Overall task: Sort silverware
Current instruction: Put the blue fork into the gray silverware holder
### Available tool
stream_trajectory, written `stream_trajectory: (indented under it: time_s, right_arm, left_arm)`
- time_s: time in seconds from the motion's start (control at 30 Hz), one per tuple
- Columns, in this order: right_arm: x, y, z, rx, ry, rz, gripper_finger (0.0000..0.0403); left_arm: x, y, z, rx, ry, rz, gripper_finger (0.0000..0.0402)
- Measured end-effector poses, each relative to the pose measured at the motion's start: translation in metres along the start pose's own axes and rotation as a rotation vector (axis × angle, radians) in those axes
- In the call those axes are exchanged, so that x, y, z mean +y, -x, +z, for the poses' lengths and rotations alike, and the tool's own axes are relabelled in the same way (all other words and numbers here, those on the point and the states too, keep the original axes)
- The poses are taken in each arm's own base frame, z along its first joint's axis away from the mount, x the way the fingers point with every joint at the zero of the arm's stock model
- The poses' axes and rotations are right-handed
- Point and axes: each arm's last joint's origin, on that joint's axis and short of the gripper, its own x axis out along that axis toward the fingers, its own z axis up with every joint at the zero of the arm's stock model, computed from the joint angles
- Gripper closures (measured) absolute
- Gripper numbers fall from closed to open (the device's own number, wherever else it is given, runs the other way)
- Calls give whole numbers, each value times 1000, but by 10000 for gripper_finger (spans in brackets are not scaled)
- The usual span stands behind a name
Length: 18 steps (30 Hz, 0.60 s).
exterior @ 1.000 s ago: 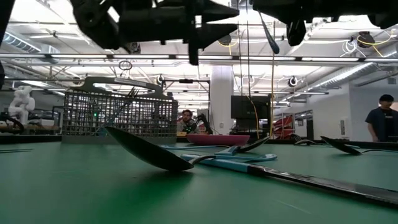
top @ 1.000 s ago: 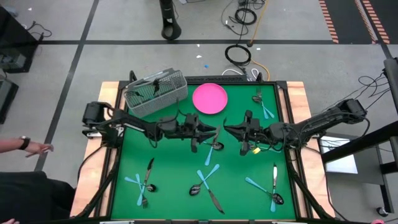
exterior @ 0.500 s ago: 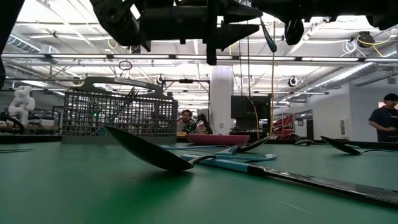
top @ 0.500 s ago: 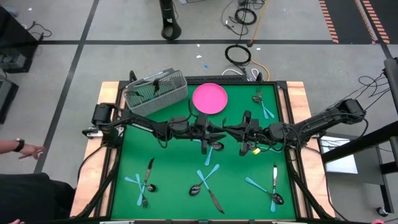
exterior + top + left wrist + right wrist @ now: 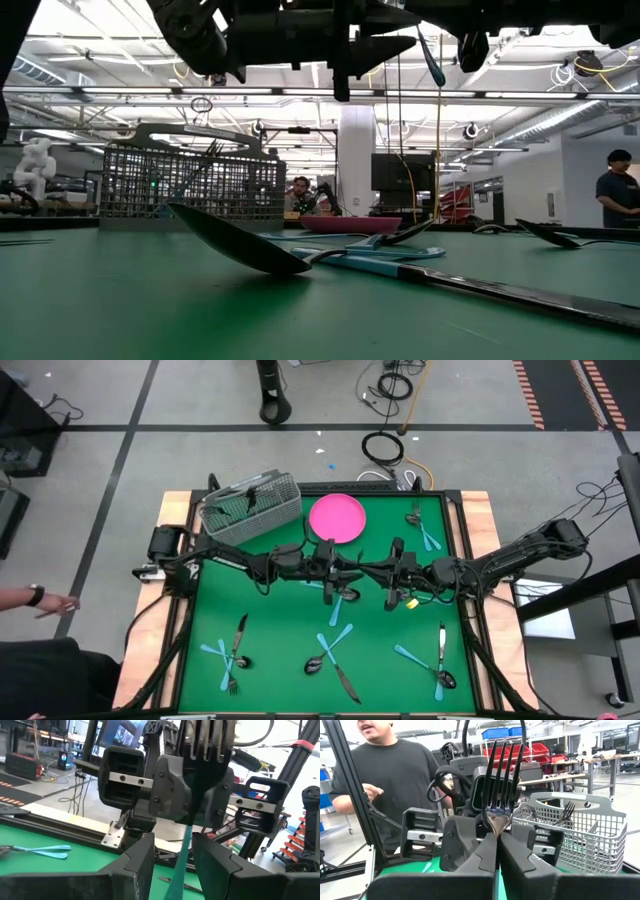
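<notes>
the right gripper (image 5: 368, 571) clenches a fork (image 5: 501, 780) mid-table; the left gripper (image 5: 352, 572), fingers spread, straddles its blue handle (image 5: 181, 854)

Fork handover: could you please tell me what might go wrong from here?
1. The right gripper is shut on the fork, while the left gripper stands open on either side of its blue handle; releasing before the left closes would likely drop it.
2. The grippers sit very close, so a small misalignment could knock them together.

R gripper (image 5: 496, 851) pinching fork (image 5: 501, 780), tines up.
</notes>
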Motion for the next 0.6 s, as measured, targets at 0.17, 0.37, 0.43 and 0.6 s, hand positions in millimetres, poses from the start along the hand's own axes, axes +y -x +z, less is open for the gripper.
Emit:
stream_trajectory:
  time_s: [0.17, 0.37, 0.43, 0.6]
  right_arm:
    - [0, 0, 0, 1, 0, 0, 403]
    - [0, 0, 0, 1, 5, -2, 403]
    - [0, 0, 0, 1, 7, -4, 403]
    - [0, 0, 0, 1, 13, -3, 403]
  left_arm:
    - [0, -3, 5, -16, -16, -4, 269]
    - [-1, -4, 6, -1, -22, -9, 269]
    - [0, -4, 4, 20, -21, -2, 270]
    - [0, -4, 2, 33, -21, 2, 298]
